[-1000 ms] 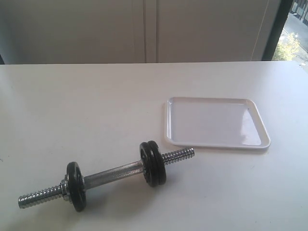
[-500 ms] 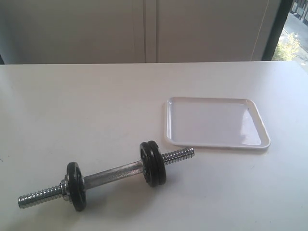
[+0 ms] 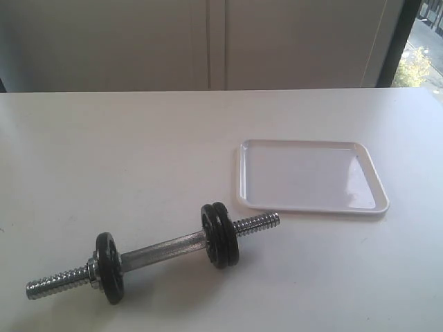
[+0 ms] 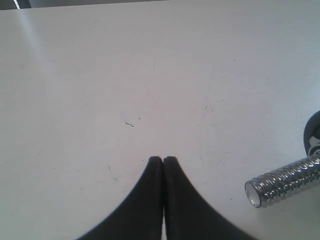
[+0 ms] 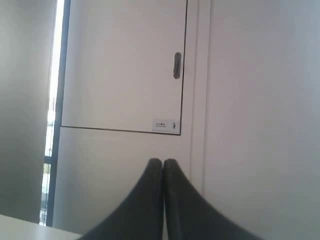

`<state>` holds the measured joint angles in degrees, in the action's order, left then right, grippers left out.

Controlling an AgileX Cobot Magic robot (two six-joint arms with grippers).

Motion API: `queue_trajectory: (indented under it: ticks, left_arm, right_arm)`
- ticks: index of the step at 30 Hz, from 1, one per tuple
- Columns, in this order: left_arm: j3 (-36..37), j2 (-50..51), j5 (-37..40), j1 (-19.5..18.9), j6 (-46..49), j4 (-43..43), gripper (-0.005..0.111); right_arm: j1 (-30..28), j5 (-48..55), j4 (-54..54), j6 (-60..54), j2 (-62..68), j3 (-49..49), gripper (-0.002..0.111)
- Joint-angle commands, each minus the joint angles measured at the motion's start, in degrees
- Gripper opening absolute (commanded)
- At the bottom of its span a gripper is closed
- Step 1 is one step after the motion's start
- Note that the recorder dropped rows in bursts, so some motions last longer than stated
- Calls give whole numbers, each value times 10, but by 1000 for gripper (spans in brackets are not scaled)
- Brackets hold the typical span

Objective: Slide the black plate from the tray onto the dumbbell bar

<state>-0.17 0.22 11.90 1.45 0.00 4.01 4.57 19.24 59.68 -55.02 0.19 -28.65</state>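
The exterior view is taking in much of the white tabletop. A short steel dumbbell bar, with shiny threaded ends and a duller knurled middle, is lying on it at a slant. A small round black plate of iron is sitting outermost on the end of the bar that is pointing toward the tray. It is pressing against a second, identical disc. A third disc is sitting near the bar's other end. The white glossy rectangular plastic tray, with its low raised rim, is lying flat just past that threaded end, near it but not touching.

Only the wrist views are showing the grippers. In the left wrist view, the left gripper is pointing down at the tabletop. Its two black fingers are pressing together tip to tip and gripping nothing. One threaded end of the bar is lying near the fingertips without touching them, and a sliver of black disc is showing at the frame's edge.

The right wrist view is looking away from the work. The right gripper is likewise fully closed and empty, and is aiming at a pale wall panel with a small dark handle and a label. Only a corner of the tabletop is showing there, while the bar, the discs and the tray are appearing only in the other views.
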Motion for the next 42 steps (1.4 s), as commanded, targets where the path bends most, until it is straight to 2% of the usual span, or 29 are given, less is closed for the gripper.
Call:
queue_trajectory:
  ticks: [1,7,10,13,17,20,29,32,37,38,40,42]
  left_arm:
    - [2,-2,-2,0,0,2,0]
    - [2,-2,-2,0,0,2,0]
    - [2,-2,-2,0,0,2,0]
    - [2,-2,-2,0,0,2,0]
    - [2,-2,-2,0,0,2,0]
    - [2,-2,-2,0,0,2,0]
    - [2,-2,-2,0,0,2,0]
    - [2,-2,-2,0,0,2,0]
    - [2,-2,-2,0,0,2,0]
    - [2,-2,-2,0,0,2,0]
    - [2,-2,-2,0,0,2,0]
    - [2,-2,-2,0,0,2,0]
  right_arm:
    - [1,-21,-54,-3,-2,37,0]
    - [1,-46,-81,2,-2,100,0]
    - [1,-84,-93,57,-2,120,0]
    - [1,-137,-188,200,-2,138,0]
    - [-1,-192,-375,462,-2,157,0]
    - [-1,-210,-438,543,-2,163,0]
    - [-1,-208,-517,536,-2,193,0]
    - [-1,-202,-568,536,-2,233,0]
    - [-1,-179,-583,536,-2,286,0]
    - [-1,-149,-591,536,-2,286,0]
    - [-1,-11,-628,536,-2,286,0]
    - [-1,12,-638,536,-2,286,0]
